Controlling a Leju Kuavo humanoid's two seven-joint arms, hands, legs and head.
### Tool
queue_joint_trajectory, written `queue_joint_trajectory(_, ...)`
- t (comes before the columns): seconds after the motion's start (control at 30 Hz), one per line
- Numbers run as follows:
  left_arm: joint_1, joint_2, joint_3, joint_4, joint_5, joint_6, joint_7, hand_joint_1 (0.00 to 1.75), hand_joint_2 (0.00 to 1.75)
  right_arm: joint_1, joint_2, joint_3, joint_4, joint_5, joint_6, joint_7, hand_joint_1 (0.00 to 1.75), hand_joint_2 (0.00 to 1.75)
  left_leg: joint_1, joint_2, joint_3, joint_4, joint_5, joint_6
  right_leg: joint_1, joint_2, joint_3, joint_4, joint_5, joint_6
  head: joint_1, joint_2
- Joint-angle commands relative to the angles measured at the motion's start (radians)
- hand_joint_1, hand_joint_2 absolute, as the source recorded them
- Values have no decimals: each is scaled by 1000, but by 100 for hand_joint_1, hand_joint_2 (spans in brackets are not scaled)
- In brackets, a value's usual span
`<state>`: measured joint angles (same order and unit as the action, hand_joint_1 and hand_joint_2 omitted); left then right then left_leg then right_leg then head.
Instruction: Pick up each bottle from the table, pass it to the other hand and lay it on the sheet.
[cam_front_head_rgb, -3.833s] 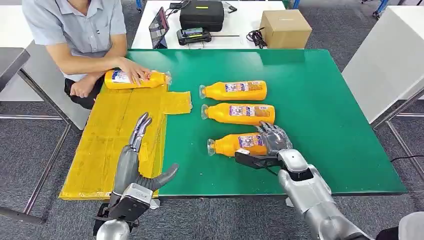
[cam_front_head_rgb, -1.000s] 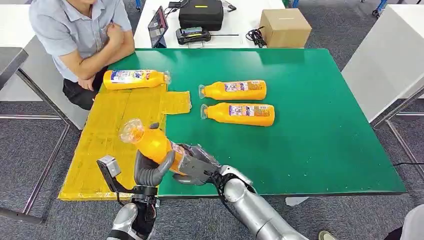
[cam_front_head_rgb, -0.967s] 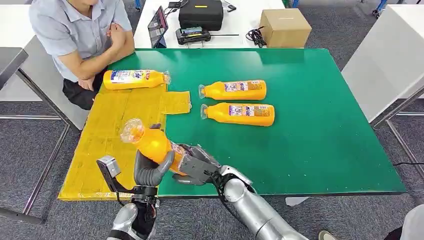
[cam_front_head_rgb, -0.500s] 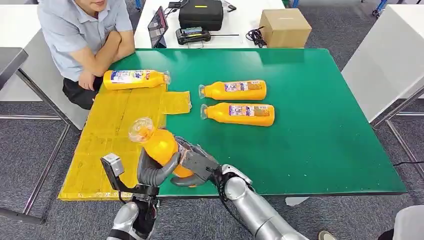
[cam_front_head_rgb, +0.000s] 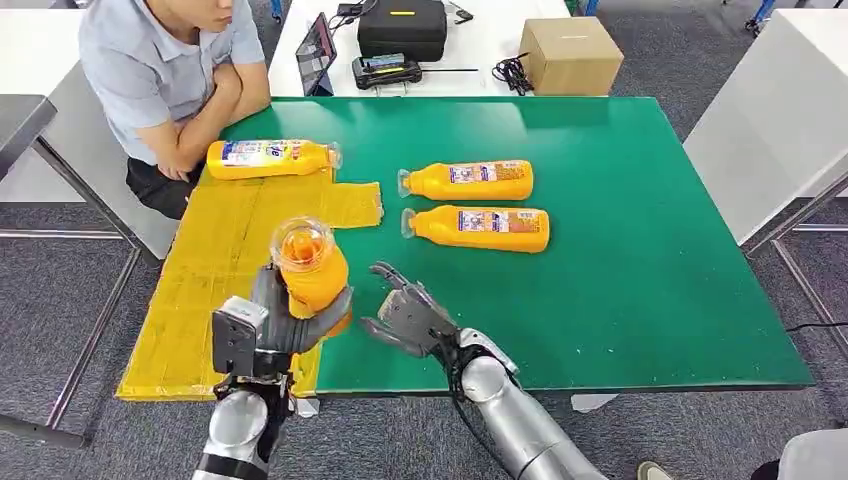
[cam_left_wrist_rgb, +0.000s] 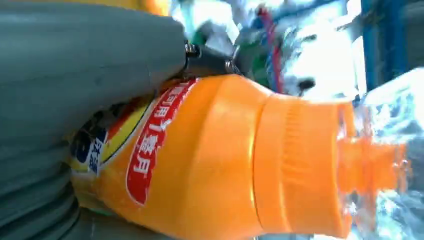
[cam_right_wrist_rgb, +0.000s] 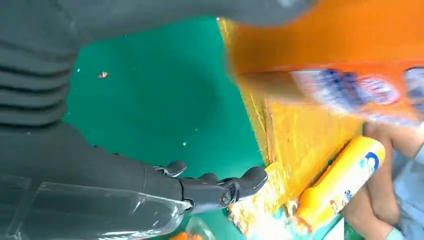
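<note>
Your left hand (cam_front_head_rgb: 290, 325) has the orange bottle (cam_front_head_rgb: 308, 270) wrapped in its fingers, holding it nearly upright with the clear cap end pointing up toward the head camera. It sits above the near right edge of the yellow sheet (cam_front_head_rgb: 215, 280), right where the sheet meets the green table (cam_front_head_rgb: 620, 250). In the left wrist view the bottle (cam_left_wrist_rgb: 215, 160) lies against the thick grey thumb, its red and yellow label pressed into the palm — the grip looks firm.

Your right hand (cam_front_head_rgb: 405, 315) is just beside the bottle, over the green surface, with its fingers spread apart and nothing in them. It is not touching the bottle. In the right wrist view you see the dark fingers (cam_right_wrist_rgb: 210, 190) stretched out above the table, with the sheet's edge just beyond them.

Three more bottles lie on their sides. One (cam_front_head_rgb: 268, 158) rests at the far edge of the sheet, close to the seated person (cam_front_head_rgb: 165, 80), whose arms are folded at the table's corner. The other two lie parallel on the bare table, caps pointing toward the sheet — the farther one (cam_front_head_rgb: 466, 181) and the nearer one (cam_front_head_rgb: 478, 228) are just beside each other.

Behind the green table, a white table carries a black case (cam_front_head_rgb: 403, 28), a tablet (cam_front_head_rgb: 318, 52) and a cardboard box (cam_front_head_rgb: 570, 55).
</note>
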<state>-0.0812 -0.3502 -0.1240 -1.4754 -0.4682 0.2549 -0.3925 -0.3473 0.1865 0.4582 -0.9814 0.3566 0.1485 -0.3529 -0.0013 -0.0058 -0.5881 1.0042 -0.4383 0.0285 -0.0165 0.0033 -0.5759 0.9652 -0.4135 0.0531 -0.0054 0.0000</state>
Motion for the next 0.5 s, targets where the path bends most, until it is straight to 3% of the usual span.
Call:
queue_joint_trajectory(0.03, -93, 1, 253, -272, -706, 200, 128, 175, 175, 49, -5, -62, -150, 84, -6, -1, 0, 0, 1, 2, -1, 2, -1, -2, 1, 1, -1, 2, -1, -2, 0, 0)
queue_joint_trajectory(0.13, -128, 44, 267, -161, -932, 238, 188, 175, 175, 59, -5, -62, -131, 69, 3, -28, 0, 0, 2, 2, 1, 2, -2, -2, 2, 1, 0, 3, -1, -3, 0, 0)
queue_joint_trajectory(0.2, -166, 138, 204, 48, -1103, 251, 296, 175, 175, 54, -13, -63, -95, 42, 9, -57, 0, 0, 0, -1, 3, -2, 1, -1, 0, -2, 3, -1, 0, -2, 0, 0)
queue_joint_trajectory(0.27, -221, 254, 35, 259, -1103, 291, 447, 175, 175, 47, -15, -67, -63, 23, 6, -83, 0, 0, 0, -2, 5, -3, 1, -1, 0, -3, 5, -2, 0, -2, 0, 0)
queue_joint_trajectory(0.3, -231, 214, 76, 312, -1103, 310, 415, 175, 175, 52, -15, -72, -63, 16, 4, -92, 0, 0, 1, -2, 7, -4, 1, -3, 1, -3, 7, -3, 0, -4, 0, 0)
queue_joint_trajectory(0.43, -265, 281, -31, 419, -1103, 249, 478, 175, 175, 66, -22, -74, -76, 6, 10, -98, 0, 0, 0, -6, 4, -3, 2, -1, 0, -6, 4, -2, -1, -2, 1, 0)
queue_joint_trajectory(0.5, -277, 265, -8, 460, -1101, 253, 469, 175, 175, 66, -23, -74, -72, 5, 9, -100, 0, 0, 1, -4, 5, -2, 1, -2, 1, -5, 5, -1, -1, -3, 0, 0)
